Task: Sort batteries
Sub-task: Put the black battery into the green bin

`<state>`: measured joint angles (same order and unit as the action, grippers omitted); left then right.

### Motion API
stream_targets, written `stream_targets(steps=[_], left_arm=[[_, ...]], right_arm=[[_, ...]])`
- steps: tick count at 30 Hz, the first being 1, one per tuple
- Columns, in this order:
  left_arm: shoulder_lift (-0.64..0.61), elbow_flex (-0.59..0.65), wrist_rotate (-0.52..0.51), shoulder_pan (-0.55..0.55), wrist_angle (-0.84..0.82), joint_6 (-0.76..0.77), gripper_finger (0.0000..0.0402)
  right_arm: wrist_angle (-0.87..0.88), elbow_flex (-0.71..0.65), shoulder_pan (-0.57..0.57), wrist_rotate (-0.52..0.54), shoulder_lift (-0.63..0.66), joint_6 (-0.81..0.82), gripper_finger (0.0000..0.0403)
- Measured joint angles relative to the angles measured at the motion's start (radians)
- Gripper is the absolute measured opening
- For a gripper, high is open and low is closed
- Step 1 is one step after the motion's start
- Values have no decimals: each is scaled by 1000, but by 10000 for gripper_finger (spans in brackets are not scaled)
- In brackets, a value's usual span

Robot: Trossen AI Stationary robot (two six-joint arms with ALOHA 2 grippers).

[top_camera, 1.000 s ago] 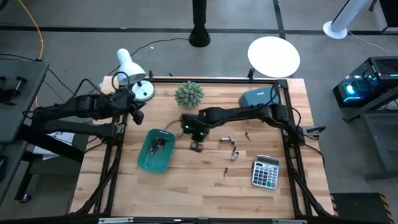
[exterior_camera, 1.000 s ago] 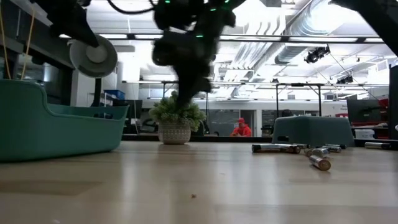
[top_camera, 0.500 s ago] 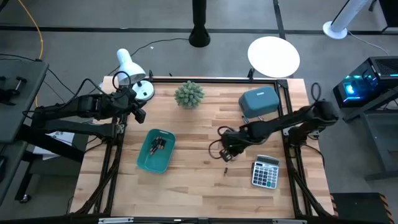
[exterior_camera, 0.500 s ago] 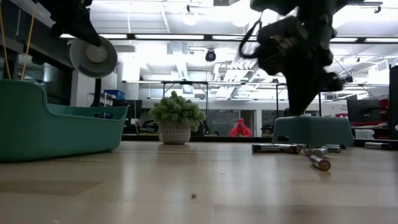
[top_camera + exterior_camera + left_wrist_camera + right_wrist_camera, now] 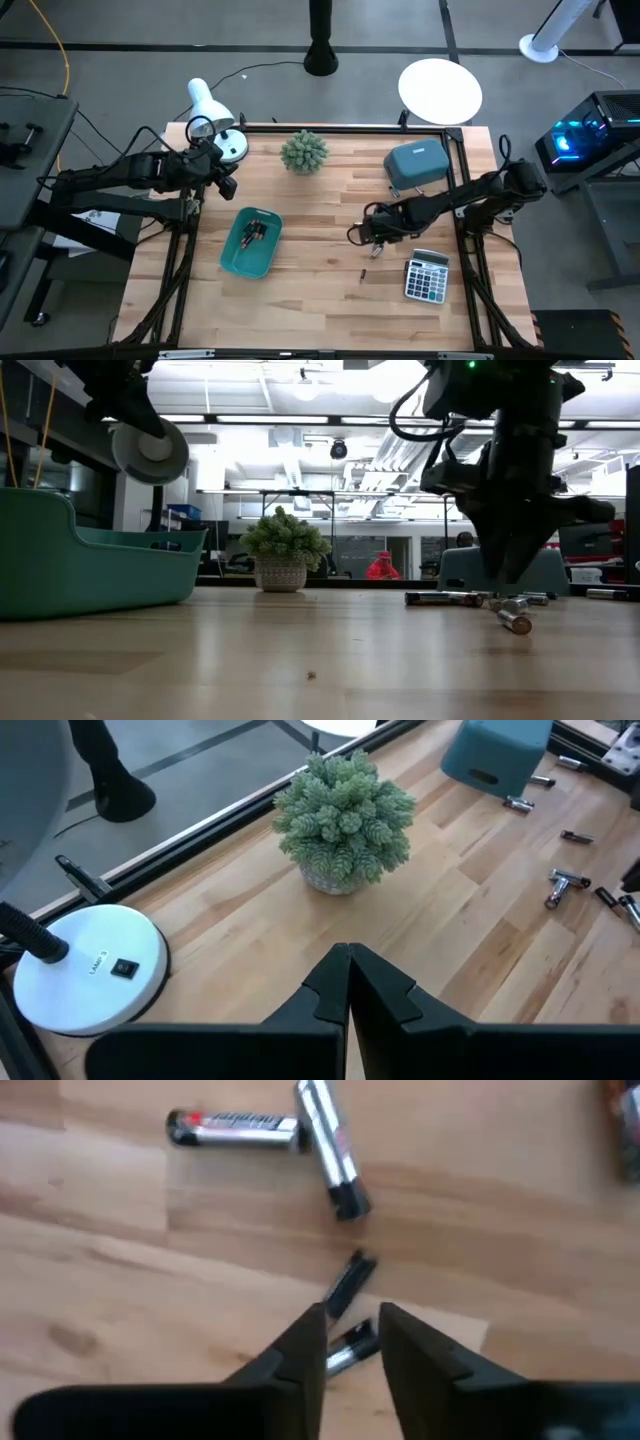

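The right hand point(image 5: 367, 236) hangs low over the wooden surface point(image 5: 300, 290), just left of the grey calculator point(image 5: 427, 277) and directly above a small cluster of batteries point(image 5: 330, 1142). In the right wrist view its two dark fingers point(image 5: 300, 1350) stand a narrow gap apart, with nothing held between them; a short silvery battery point(image 5: 352, 1346) lies on the wood in that gap, and a small dark one point(image 5: 347, 1282) sits just beyond the fingertips. Farther on, two silver batteries with black ends meet at an angle; the one lying sideways point(image 5: 232, 1128) carries a red mark and dark lettering too blurred to read.

In the high view a lone dark battery point(image 5: 363, 276) lies apart from the cluster, nearer the front edge. Several more batteries point(image 5: 254, 231) rest inside the teal tray point(image 5: 247, 262) on the left half of the surface. A second teal tray point(image 5: 418, 163) sits upside down near the back right corner.

The left hand point(image 5: 347, 982) waits at the back left corner, fingers pressed together and empty, near the potted plant point(image 5: 343, 821). Beside it, the white lamp base point(image 5: 88, 967) bears a small label reading "LAMP".
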<state>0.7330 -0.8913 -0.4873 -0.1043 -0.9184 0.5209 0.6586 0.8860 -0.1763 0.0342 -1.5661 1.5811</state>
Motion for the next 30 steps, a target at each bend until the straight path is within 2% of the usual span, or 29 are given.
stream_targets(steps=[4,8,16,23,27,30], left_arm=[[0,0,3,0,0,0,0],[0,0,3,0,0,0,0],[0,0,3,0,0,0,0],[0,0,3,0,0,1,0],[0,0,2,0,2,2,0],[0,0,3,0,2,2,0]], right_arm=[[-5,1,3,-11,0,16,129],[17,1,4,4,0,35,145],[9,1,20,17,-7,35,140],[-42,2,20,-29,-95,38,140],[-65,7,24,-20,-150,42,139],[-55,8,25,-17,-163,12,120]])
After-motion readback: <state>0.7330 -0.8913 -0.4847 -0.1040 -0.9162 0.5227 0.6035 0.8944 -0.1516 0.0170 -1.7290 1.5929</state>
